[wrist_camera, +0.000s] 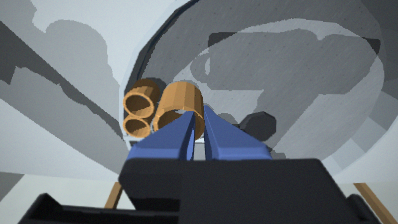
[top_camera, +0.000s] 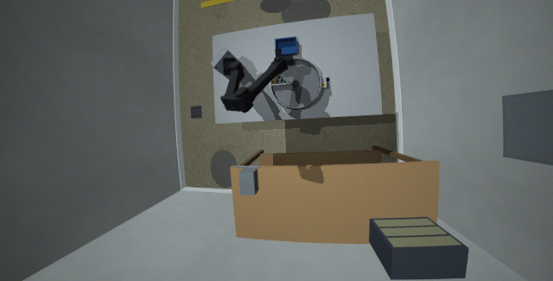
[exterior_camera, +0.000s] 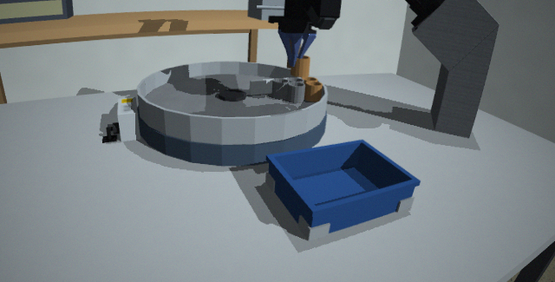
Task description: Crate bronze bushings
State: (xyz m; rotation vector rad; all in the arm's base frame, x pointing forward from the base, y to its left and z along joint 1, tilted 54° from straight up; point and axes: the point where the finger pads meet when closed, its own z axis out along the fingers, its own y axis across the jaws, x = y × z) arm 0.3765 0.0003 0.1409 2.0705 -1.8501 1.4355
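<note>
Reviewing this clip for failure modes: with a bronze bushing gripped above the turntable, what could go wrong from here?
1. The gripper pinches only the wall of the bronze bushing near its rim, so it may swing or slip during the carry to the blue crate.
2. It hangs low beside the other bronze bushings near the turntable rim; a sideways move might clip them.

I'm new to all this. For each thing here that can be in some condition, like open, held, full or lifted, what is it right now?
Blue-fingered pincer: shut on a bronze bushing.
Held bronze cylindrical bushing: gripped by its wall, lifted above the turning table.
Two other bronze bushings: upright, side by side on the table.
Steel grey bushings: standing on the table.
Round grey turning table: holding bushings near its rim.
Blue rectangular crate: nothing inside it.
</note>
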